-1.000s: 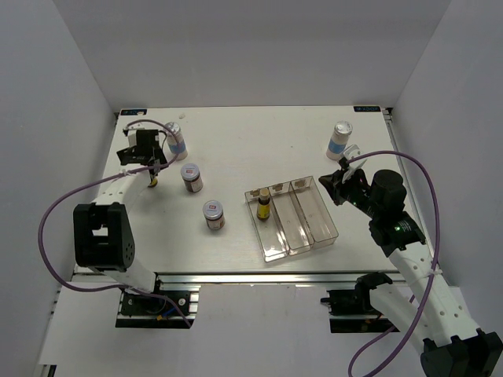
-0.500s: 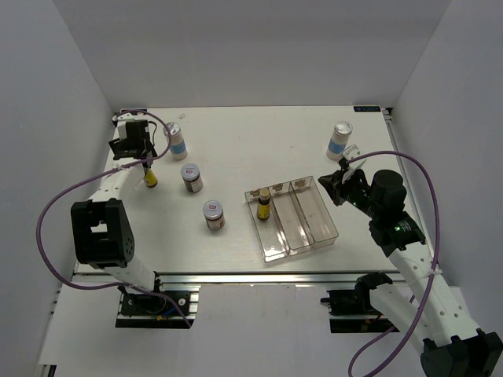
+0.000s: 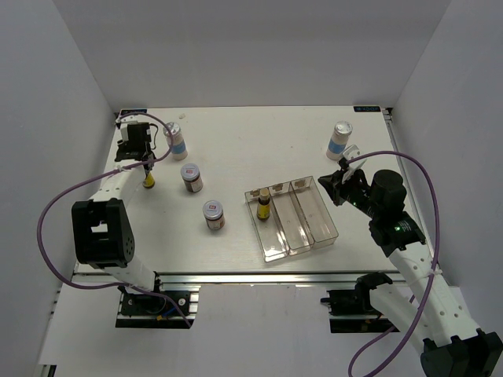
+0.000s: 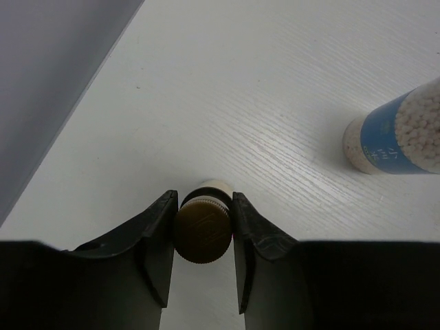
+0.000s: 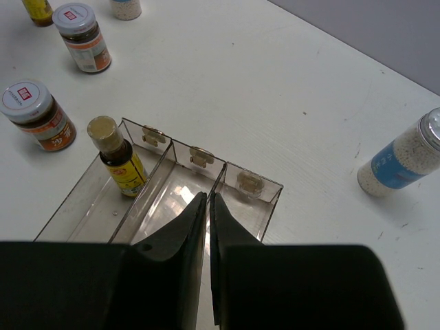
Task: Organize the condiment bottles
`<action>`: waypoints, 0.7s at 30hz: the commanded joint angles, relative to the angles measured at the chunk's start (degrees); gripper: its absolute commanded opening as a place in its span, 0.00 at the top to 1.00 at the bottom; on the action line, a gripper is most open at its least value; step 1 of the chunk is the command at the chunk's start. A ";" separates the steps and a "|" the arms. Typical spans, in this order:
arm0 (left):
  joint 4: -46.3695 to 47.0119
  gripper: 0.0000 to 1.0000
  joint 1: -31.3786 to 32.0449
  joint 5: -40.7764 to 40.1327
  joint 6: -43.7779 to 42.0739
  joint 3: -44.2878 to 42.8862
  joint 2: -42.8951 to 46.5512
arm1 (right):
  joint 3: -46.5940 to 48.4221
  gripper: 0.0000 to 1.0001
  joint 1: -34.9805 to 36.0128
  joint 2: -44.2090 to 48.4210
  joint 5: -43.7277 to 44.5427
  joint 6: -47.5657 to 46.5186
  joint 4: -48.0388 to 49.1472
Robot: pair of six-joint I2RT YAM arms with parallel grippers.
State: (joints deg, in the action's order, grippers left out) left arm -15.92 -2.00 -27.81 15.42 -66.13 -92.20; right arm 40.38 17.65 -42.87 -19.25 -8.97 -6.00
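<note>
A thin yellow bottle [image 3: 148,181] with a dark cap [image 4: 201,230] stands upright at the far left of the table. My left gripper [image 3: 147,166] is shut on its cap, one finger pressed to each side [image 4: 202,200]. A white blue-labelled bottle [image 3: 176,141] stands just right of it [image 4: 395,134]. Another white bottle [image 3: 339,140] stands at the back right [image 5: 402,158]. Two brown jars [image 3: 191,178] [image 3: 214,215] stand mid-left. A second yellow bottle [image 3: 264,206] stands in the clear tray's left slot [image 5: 118,158]. My right gripper [image 3: 336,183] hovers shut over the tray [image 5: 207,199], holding nothing.
The clear three-slot tray [image 3: 314,232] lies right of centre, its dividers [image 5: 227,168] just ahead of my right fingers. The left wall runs close beside the held bottle. The table's far edge lies behind the white bottles.
My left gripper has moved across to the far-left yellow bottle and closed its jaws onto the cap. The right arm has not moved.
</note>
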 commanded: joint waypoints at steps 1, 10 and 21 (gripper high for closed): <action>0.11 0.71 -0.02 0.74 -0.22 -0.05 2.11 | -0.21 0.89 -0.16 -0.11 -0.18 0.71 1.52; -1.21 1.00 0.07 3.37 -0.74 -0.14 13.00 | -0.13 0.89 -0.07 0.16 -0.53 0.89 1.43; -10.35 1.00 0.15 33.90 -0.57 -5.24 27.69 | -0.13 0.89 -0.16 0.07 -0.79 0.89 1.52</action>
State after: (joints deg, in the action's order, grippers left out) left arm -23.81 -2.02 -9.82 14.85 -68.71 -66.59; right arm 40.38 17.65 -42.87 -19.66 -8.93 -6.02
